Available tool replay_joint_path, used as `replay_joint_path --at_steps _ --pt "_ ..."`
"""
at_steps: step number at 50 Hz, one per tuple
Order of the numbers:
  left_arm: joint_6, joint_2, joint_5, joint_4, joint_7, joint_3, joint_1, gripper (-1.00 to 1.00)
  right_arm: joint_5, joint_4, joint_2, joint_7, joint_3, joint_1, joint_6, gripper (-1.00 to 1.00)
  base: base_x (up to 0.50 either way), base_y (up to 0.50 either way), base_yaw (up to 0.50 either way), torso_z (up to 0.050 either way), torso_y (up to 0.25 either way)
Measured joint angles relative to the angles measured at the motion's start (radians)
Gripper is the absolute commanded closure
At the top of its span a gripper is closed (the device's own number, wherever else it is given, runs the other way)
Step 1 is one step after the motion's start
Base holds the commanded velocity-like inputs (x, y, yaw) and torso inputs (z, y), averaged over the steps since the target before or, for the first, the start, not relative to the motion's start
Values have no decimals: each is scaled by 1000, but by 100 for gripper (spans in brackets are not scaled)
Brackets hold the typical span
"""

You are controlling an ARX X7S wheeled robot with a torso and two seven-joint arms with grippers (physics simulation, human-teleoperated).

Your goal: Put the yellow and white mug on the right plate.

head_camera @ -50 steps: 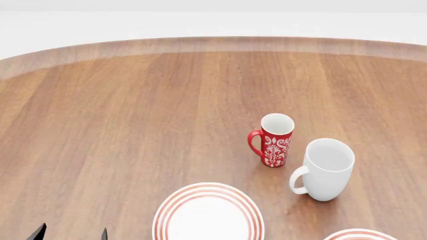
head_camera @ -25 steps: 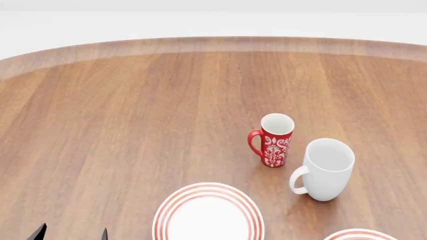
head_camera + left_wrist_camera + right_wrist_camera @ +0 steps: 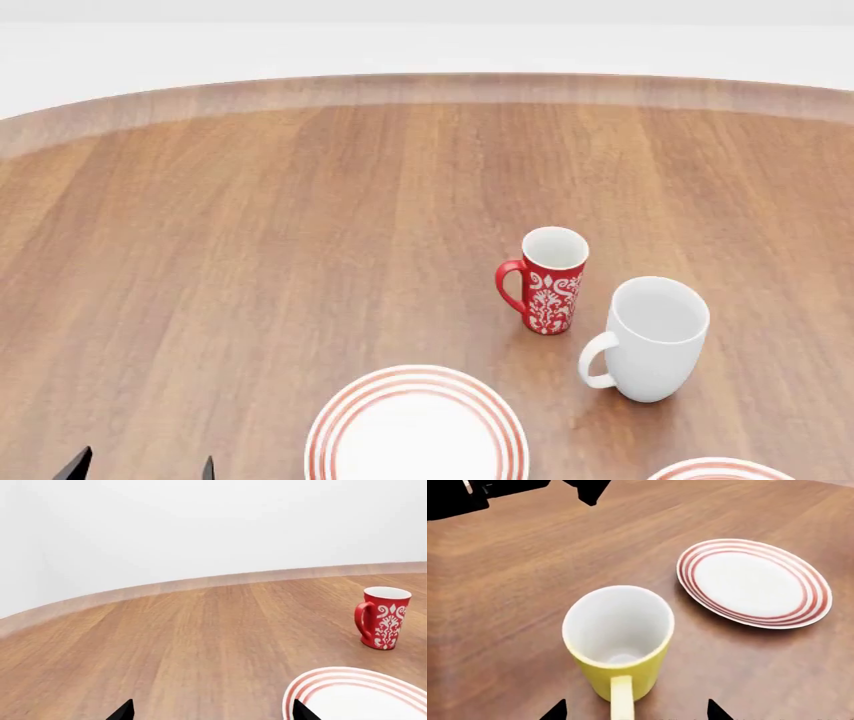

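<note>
The yellow and white mug (image 3: pixel 619 645) stands upright on the wooden table, seen only in the right wrist view, with its yellow loop handle pointing toward my right gripper (image 3: pixel 634 712). That gripper is open, its two dark fingertips apart on either side of the handle, not touching the mug. A red-ringed plate (image 3: pixel 754 582) lies beyond the mug; I cannot tell which plate it is. In the head view the right plate (image 3: pixel 721 468) shows only as a rim at the bottom edge. My left gripper (image 3: pixel 143 468) (image 3: pixel 212 712) is open and empty over bare wood.
A tall red white-patterned mug (image 3: pixel 547 280) (image 3: pixel 381 617) and a plain white mug (image 3: pixel 651 338) stand at the table's middle right. The left red-ringed plate (image 3: pixel 416 425) (image 3: pixel 360 695) lies in front of them. The table's curved far edge (image 3: pixel 427 88) runs across the back.
</note>
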Motion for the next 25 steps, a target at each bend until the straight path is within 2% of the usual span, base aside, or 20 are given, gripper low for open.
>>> replay_joint_path --at_steps 25 --pt "2 -8 -9 0 -9 9 -2 -100 -44 80 -38 -21 -63 50 -1 -100 0 0 0 0 0"
